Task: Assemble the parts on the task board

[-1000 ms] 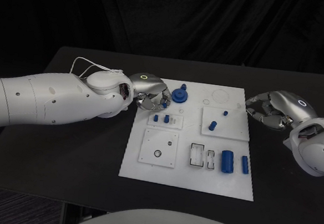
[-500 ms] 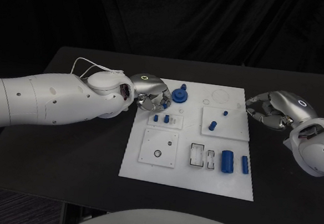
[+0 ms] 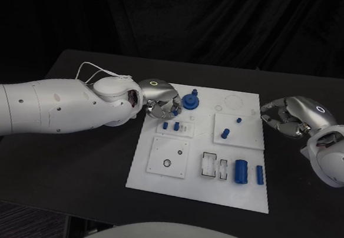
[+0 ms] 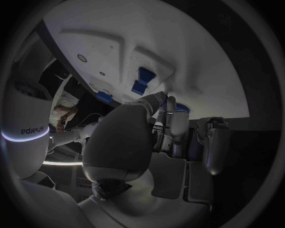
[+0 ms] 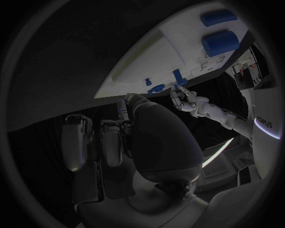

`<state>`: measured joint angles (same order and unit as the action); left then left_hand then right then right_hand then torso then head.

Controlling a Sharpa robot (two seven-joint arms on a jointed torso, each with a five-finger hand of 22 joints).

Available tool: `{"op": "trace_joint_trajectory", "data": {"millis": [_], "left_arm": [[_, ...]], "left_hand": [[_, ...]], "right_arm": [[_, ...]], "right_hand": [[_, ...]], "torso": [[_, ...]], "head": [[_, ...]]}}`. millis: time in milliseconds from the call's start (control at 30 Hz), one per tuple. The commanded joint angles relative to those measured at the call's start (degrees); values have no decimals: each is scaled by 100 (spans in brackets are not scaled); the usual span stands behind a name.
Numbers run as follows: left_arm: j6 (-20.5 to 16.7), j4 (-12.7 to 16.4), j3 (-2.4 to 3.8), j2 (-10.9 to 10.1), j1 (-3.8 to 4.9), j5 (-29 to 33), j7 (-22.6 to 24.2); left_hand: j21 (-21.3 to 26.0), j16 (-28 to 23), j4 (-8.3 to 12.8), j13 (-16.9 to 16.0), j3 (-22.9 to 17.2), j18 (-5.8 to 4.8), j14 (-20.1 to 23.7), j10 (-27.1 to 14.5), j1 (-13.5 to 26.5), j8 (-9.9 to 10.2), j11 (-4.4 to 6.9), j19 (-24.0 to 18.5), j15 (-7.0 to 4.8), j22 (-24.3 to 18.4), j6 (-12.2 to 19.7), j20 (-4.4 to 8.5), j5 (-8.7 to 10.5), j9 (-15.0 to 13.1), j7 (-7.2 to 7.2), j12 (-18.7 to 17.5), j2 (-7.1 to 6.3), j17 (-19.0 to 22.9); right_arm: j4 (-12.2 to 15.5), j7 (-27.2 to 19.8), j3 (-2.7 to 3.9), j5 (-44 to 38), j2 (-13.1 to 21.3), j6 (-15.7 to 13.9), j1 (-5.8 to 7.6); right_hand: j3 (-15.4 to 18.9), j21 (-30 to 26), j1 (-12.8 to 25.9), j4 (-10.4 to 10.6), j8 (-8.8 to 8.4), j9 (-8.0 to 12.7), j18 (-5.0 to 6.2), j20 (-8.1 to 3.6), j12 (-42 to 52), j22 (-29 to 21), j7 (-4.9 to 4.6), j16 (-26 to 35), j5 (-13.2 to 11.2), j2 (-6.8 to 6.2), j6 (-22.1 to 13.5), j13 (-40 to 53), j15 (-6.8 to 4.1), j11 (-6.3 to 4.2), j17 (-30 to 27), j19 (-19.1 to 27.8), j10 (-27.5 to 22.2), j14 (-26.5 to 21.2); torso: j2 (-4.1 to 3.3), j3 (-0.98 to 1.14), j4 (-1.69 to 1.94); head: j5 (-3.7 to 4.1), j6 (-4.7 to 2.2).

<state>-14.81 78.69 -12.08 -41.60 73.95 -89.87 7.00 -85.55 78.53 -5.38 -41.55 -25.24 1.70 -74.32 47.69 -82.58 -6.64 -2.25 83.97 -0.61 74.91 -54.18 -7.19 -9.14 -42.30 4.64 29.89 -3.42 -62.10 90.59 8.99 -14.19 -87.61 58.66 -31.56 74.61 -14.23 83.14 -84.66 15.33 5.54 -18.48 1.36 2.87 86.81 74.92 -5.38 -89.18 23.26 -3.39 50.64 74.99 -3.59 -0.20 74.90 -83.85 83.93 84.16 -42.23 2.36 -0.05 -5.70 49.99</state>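
Head view: the left hand (image 3: 161,103) is hovering at the board's (image 3: 199,189) far left corner, fingers curled beside the blue gear (image 3: 191,102); whether it is gripping anything cannot be told. The right hand (image 3: 288,116) is waiting just off the far right edge, fingers curled in on nothing visible. Nothing has shifted over the last second, so assembly is judged paused. Loose parts (image 3: 242,171) are lying near the front.

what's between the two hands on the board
In the head view, between the left hand and right hand lies the task board's far end, with a blue round part beside the left hand.
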Motion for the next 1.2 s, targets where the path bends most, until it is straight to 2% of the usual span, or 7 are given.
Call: {"op": "trace_joint_trajectory", "data": {"millis": [33,367,600,633,900,1200], "left_arm": [[-26,-1,-2,17,-18,-3,0],[52,-34,-1,38,-23,-3,-47],[96,-40,-1,42,-44,-3,-75],[99,-41,-1,42,-47,-3,-82],[96,-48,-1,33,-61,-3,-116],[64,-52,-1,17,-70,-3,-150]], "left_hand": [[38,-33,-27,8,5,-20,46,56,14,-18,4,92,-3,1310,-64,28,-10,-227,29,-23,32,8],[75,-67,9,17,9,-9,96,49,-18,27,-4,54,2,1296,-12,24,-20,-217,40,-49,24,74],[109,-91,39,35,-2,-1,153,46,-25,305,-37,20,30,1285,364,8,52,-70,3,-116,-28,130],[112,-92,38,42,-11,0,158,45,-21,322,-50,17,40,1284,507,6,60,-27,-26,-132,-46,136],[160,-119,25,54,-75,13,224,45,1,324,-89,-31,76,1268,967,-8,67,172,-144,-203,-94,213],[190,-137,23,50,-111,21,262,51,2,324,-93,-61,81,1257,1102,-12,58,270,-173,-218,-109,258]], "right_arm": [[13,40,2,-17,7,28,-12],[14,47,2,-17,5,41,-12],[15,46,2,-17,5,40,-12],[14,45,2,-17,5,39,-12],[15,45,2,-17,7,42,-12],[13,48,2,-17,6,56,-12]], "right_hand": [[-7,-6,42,13,-22,9,35,-38,-37,1282,12,2,28,-27,40,1147,-29,-13,1445,-289,273,564],[-7,-6,42,13,-22,9,35,-38,-37,1282,12,2,28,-27,40,1147,-29,-13,1445,-289,273,564],[-7,-6,42,13,-22,9,35,-38,-37,1282,12,2,28,-27,40,1147,-29,-13,1445,-289,273,564],[-14,-8,40,10,-27,12,35,-37,-43,1282,10,3,28,-30,38,1140,-28,-12,1444,-289,266,564],[-14,-8,40,10,-27,12,35,-37,-43,1282,10,3,28,-30,38,1140,-28,-12,1444,-289,266,564],[-14,-8,40,10,-27,12,35,-37,-43,1282,10,3,28,-30,38,1140,-28,-12,1444,-289,266,564]], "torso": [[0,2,-6],[-3,-1,-2],[-1,0,1],[-2,0,1],[-1,-1,2],[3,1,3]], "head": [[-5,1],[-8,1],[-11,1],[-13,1],[-18,1],[-26,1]]}}
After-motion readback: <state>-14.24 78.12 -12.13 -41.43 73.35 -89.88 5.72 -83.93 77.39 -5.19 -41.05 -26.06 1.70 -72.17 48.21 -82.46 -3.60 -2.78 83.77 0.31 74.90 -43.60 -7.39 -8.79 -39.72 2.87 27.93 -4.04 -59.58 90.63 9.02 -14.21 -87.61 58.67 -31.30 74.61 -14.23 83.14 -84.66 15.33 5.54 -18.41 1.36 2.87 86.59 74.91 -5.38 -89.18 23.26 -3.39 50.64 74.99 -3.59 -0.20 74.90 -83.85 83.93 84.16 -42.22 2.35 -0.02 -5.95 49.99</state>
